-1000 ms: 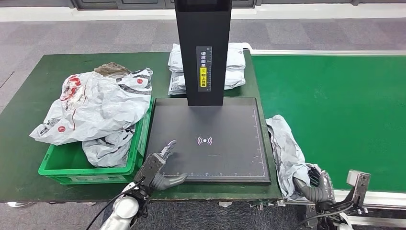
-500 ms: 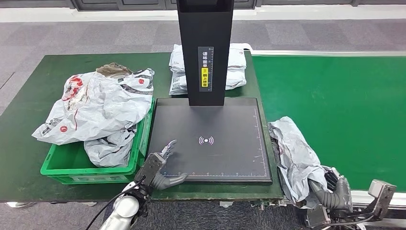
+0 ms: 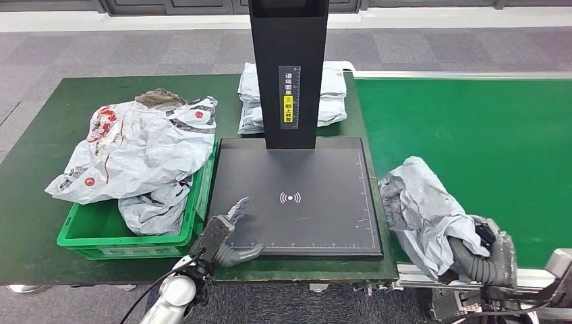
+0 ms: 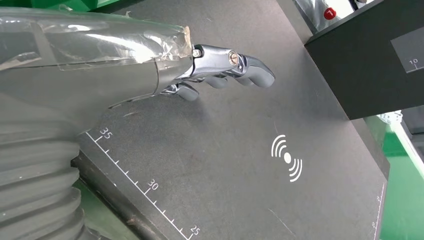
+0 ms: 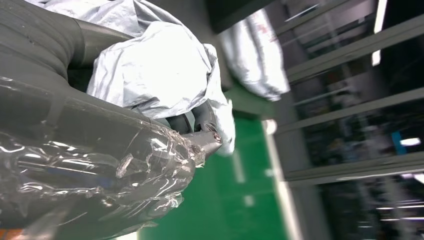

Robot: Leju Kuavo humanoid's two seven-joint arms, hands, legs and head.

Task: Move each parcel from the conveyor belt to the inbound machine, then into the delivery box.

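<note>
My right hand [image 3: 482, 256] grips a crumpled grey parcel [image 3: 421, 209] at its near end, just right of the black inbound machine's plate [image 3: 297, 169], at the conveyor belt's [image 3: 472, 148] near left edge. In the right wrist view the fingers [image 5: 197, 122] are wrapped into the grey parcel [image 5: 155, 70]. My left hand [image 3: 226, 236] rests open over the plate's near left corner, holding nothing; its fingers [image 4: 225, 67] hover above the plate [image 4: 240, 150]. The green delivery box [image 3: 88, 233] at left holds several grey and white parcels [image 3: 135, 148].
The machine's black post [image 3: 289, 67] rises from the plate's far edge. Two white parcels [image 3: 330, 94] lie stacked behind it on the green table [image 3: 40, 108]. A metal rail [image 3: 459, 74] edges the belt's far side.
My right hand has lifted the grey parcel's near end and moved right and up; the parcel has bunched up and shifted slightly right. The left hand has not moved.
</note>
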